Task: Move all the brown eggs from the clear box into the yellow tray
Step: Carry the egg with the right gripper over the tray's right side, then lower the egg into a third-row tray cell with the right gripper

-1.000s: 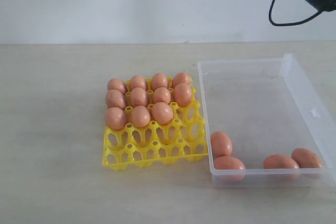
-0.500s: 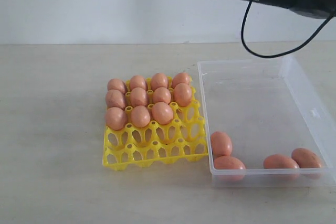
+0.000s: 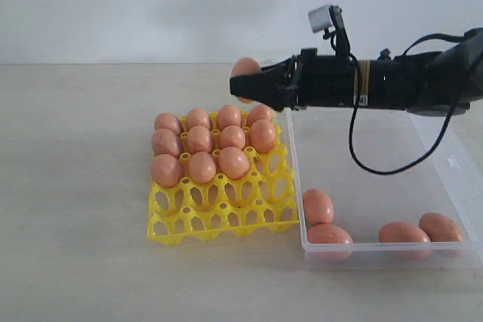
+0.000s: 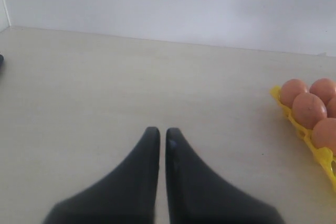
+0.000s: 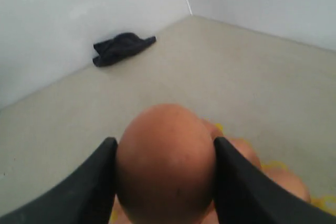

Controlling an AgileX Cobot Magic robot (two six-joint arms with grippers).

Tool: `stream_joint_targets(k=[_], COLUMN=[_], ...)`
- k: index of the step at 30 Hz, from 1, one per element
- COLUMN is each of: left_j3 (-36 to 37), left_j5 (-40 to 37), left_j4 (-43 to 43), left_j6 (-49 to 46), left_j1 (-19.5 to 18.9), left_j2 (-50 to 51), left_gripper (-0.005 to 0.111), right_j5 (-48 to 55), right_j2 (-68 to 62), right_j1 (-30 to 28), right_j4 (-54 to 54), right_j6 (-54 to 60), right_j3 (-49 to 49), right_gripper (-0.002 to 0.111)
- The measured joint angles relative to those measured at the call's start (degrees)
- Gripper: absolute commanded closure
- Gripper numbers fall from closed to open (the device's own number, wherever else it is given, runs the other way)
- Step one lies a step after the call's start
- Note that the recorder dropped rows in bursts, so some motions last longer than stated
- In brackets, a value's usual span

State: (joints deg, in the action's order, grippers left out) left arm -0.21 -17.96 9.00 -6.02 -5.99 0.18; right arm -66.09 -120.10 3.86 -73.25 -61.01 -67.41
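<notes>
Exterior view: yellow grid tray (image 3: 219,220) is holding eleven smooth eggs (image 3: 200,139), clear box (image 3: 362,194) four. Right end effector (image 3: 238,84) is gripping one egg (image 5: 165,156); left end effector (image 4: 158,135) is sitting clenched.

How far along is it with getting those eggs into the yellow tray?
Done: eleven brown eggs sit in the yellow tray, filling its far two rows and three cups of the third. In hand: the right gripper holds a twelfth egg in the air over the tray's far edge. Left: four eggs lie along the near wall of the clear box, and nine tray cups are empty.
</notes>
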Motion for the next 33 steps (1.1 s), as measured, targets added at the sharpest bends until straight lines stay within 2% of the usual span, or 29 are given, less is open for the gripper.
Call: stream_joint_targets(k=[9,33], left_j3=[0.00,0.00], left_j5=[0.00,0.00], left_j4=[0.00,0.00], left_j6=[0.00,0.00], left_j1=[0.00,0.00], left_j2=[0.00,0.00], left_gripper=[0.103,0.103], right_j5=[9.17,11.78], right_j2=[0.00,0.00], right_j1=[-0.10,0.40], right_j4=[-0.76,-2.64], right_j6=[8.73,11.81], right_j3=[8.71,9.29], right_gripper=[0.109,0.109])
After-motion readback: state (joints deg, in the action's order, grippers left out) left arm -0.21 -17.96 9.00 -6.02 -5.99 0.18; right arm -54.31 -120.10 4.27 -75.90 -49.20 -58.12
